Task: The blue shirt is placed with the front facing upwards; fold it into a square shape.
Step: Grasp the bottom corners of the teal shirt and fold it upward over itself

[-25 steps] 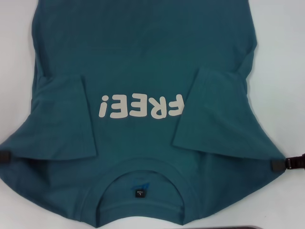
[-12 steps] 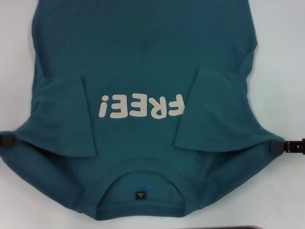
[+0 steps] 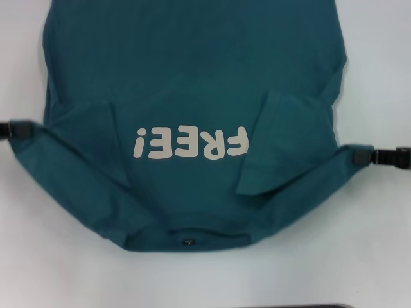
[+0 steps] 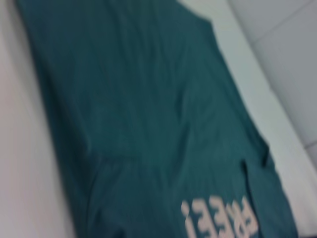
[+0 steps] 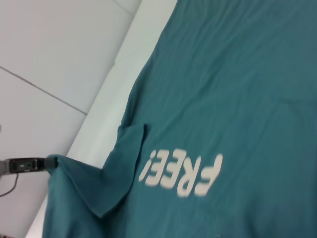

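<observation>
Both grippers, left (image 3: 26,130) at nine o'clock and right (image 3: 365,156) at three, clench shoulder corners of the dark teal-blue cotton T-shirt (image 3: 192,70) on the white table (image 3: 385,64); I carry them level toward twelve, keeping the fold straight.

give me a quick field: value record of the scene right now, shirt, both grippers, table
shirt: blue shirt, front up, cream lettering showing
sleeves: both folded inward over the chest
collar end: lifted off the table and carried over toward the lettering; collar hidden except for the small dark label
left gripper: at the shirt's left edge, shut on the shoulder corner
right gripper: at the shirt's right edge, shut on the other shoulder corner
table: white table, bare part nearest the robot
fold stage: top-to-bottom fold under way, not yet laid flat
</observation>
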Controlling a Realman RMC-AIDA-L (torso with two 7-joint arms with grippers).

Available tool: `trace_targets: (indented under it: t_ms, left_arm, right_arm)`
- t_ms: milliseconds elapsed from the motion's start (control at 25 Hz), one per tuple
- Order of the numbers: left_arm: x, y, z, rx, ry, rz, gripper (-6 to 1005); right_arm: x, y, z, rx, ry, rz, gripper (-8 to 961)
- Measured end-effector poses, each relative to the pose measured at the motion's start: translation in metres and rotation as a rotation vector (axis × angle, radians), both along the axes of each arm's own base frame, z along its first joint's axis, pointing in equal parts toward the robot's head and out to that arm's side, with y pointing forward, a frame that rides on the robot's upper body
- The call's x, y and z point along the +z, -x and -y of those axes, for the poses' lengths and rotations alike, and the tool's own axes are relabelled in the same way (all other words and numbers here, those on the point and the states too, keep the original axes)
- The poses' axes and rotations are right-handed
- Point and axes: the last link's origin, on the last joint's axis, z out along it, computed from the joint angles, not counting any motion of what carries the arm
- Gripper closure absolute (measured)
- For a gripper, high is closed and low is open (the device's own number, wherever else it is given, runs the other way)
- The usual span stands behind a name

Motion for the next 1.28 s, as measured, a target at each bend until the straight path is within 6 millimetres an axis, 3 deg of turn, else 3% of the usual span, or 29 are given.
trace_targets:
  t_ms: [400, 800, 1280]
  left_arm:
    - [-0.015, -0.033, -0.052, -0.031, -0.094, 0.074, 997]
    - [-0.024, -0.068, -0.1, -0.057, -0.201, 0.102, 998]
    - [-0.024, -0.076, -0.128, 0.0, -0.325, 0.105, 997]
  right_arm:
    - [0.004, 0.019, -0.047, 0.076, -0.175, 0.027, 919]
    - [0.01, 0.025, -0.09, 0.081, -0.362, 0.12, 919]
    - [0.015, 0.039, -0.132, 0.077, -0.459, 0.224, 919]
